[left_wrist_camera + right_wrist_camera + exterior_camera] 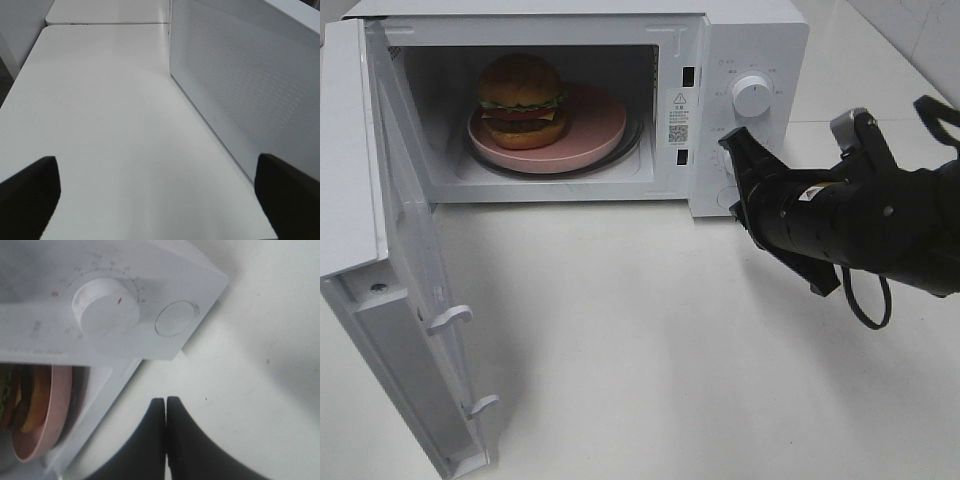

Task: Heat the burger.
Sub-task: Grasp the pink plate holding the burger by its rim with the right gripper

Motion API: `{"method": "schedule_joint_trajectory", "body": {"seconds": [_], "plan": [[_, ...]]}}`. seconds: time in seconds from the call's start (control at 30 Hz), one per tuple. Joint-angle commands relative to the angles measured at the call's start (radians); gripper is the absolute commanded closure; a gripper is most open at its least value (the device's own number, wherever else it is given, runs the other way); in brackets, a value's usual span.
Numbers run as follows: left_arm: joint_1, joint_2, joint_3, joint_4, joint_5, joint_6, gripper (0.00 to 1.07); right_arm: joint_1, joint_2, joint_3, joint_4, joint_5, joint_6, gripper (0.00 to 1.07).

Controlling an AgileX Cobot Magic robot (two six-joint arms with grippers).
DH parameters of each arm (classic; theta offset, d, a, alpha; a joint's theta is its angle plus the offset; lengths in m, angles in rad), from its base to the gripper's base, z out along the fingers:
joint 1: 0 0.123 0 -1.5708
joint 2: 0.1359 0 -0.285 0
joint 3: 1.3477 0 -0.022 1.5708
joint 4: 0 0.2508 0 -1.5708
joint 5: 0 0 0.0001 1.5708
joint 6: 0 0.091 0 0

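While the microwave (750, 40) stands with its door (395, 260) swung wide, you have one burger (523, 100) inside it, sitting on the left part of one pink plate (605, 125). Count two latch hooks (452, 318) on the door, and one dial (752, 95) and one round button (175, 318) on the control panel.

Your right gripper (165, 404) has its two black fingers pressed together with nothing between them. It sits just in front of the panel's lower part and hides it in the high view. Your left gripper (155, 160) shows only as two dark finger ends (30, 197), cut off at the corners and spread wide over the smooth white table (115, 125). Beside them runs a white panel (240, 85) of fine dots; you cannot tell whether it is door or wall.

You see a glossy, domed bun and a smooth, round plate. The right wrist view blurs the burger to a sliver.
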Motion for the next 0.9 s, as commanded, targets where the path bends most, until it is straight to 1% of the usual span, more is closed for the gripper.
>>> {"method": "schedule_joint_trajectory", "body": {"seconds": [0.03, 0.07, 0.1, 0.17, 0.2, 0.23, 0.27, 0.3, 0.33, 0.4, 0.43, 0.47, 0.5, 0.57, 0.67, 0.7, 0.73, 0.77, 0.8, 0.83, 0.87, 0.9], "plan": [[0.003, -0.003, 0.002, -0.002, -0.011, -0.005, 0.09, 0.001, -0.057, 0.001, -0.015, 0.100, -0.187, 1.03], [0.003, -0.003, 0.002, -0.002, -0.011, -0.005, 0.09, 0.001, -0.057, 0.001, -0.015, 0.100, -0.187, 1.03], [0.003, -0.003, 0.002, -0.002, -0.011, -0.005, 0.09, 0.001, -0.082, -0.001, -0.026, 0.153, -0.285, 1.02], [0.003, -0.003, 0.002, -0.002, -0.011, -0.005, 0.09, 0.001, -0.094, -0.001, -0.044, 0.173, -0.321, 1.02], [0.003, -0.003, 0.002, -0.002, -0.011, -0.005, 0.09, 0.001, -0.114, -0.001, -0.088, 0.238, -0.387, 1.02], [0.003, -0.003, 0.002, -0.002, -0.011, -0.005, 0.09, 0.001, -0.114, -0.001, -0.088, 0.238, -0.387, 1.02], [0.003, -0.003, 0.002, -0.002, -0.011, -0.005, 0.09, 0.001, -0.132, -0.001, -0.142, 0.302, -0.432, 1.02], [0.003, -0.003, 0.002, -0.002, -0.011, -0.005, 0.09, 0.001, -0.141, -0.001, -0.172, 0.334, -0.443, 1.02], [0.003, -0.003, 0.002, -0.002, -0.011, -0.005, 0.09, 0.001, -0.141, -0.001, -0.172, 0.334, -0.443, 1.02], [0.003, -0.003, 0.002, -0.002, -0.011, -0.005, 0.09, 0.001, -0.164, -0.001, -0.272, 0.426, -0.460, 1.02], [0.003, -0.003, 0.002, -0.002, -0.011, -0.005, 0.09, 0.001, -0.164, -0.001, -0.272, 0.426, -0.460, 1.02], [0.003, -0.003, 0.002, -0.002, -0.011, -0.005, 0.09, 0.001, -0.178, -0.001, -0.340, 0.483, -0.462, 1.01], [0.003, -0.003, 0.002, -0.002, -0.011, -0.005, 0.09, 0.001, -0.178, -0.001, -0.340, 0.483, -0.462, 1.01], [0.003, -0.003, 0.002, -0.002, -0.011, -0.005, 0.09, 0.001, -0.214, -0.004, -0.455, 0.603, -0.462, 1.01], [0.003, -0.003, 0.002, -0.002, -0.011, -0.005, 0.09, 0.001, -0.222, -0.012, -0.481, 0.634, -0.462, 1.01], [0.003, -0.003, 0.002, -0.002, -0.011, -0.005, 0.09, 0.001, -0.231, -0.032, -0.542, 0.717, -0.464, 1.01], [0.003, -0.003, 0.002, -0.002, -0.011, -0.005, 0.09, 0.001, -0.234, -0.048, -0.568, 0.772, -0.467, 1.01], [0.003, -0.003, 0.002, -0.002, -0.011, -0.005, 0.09, 0.001, -0.234, -0.048, -0.568, 0.772, -0.467, 1.01], [0.003, -0.003, 0.002, -0.002, -0.011, -0.005, 0.09, 0.001, -0.234, -0.081, -0.603, 0.888, -0.496, 1.00], [0.003, -0.003, 0.002, -0.002, -0.011, -0.005, 0.09, 0.001, -0.234, -0.081, -0.603, 0.888, -0.496, 1.00], [0.003, -0.003, 0.002, -0.002, -0.011, -0.005, 0.09, 0.001, -0.234, -0.115, -0.616, 0.982, -0.552, 0.99], [0.003, -0.003, 0.002, -0.002, -0.011, -0.005, 0.09, 0.001, -0.234, -0.132, -0.616, 1.025, -0.595, 0.99]]}}
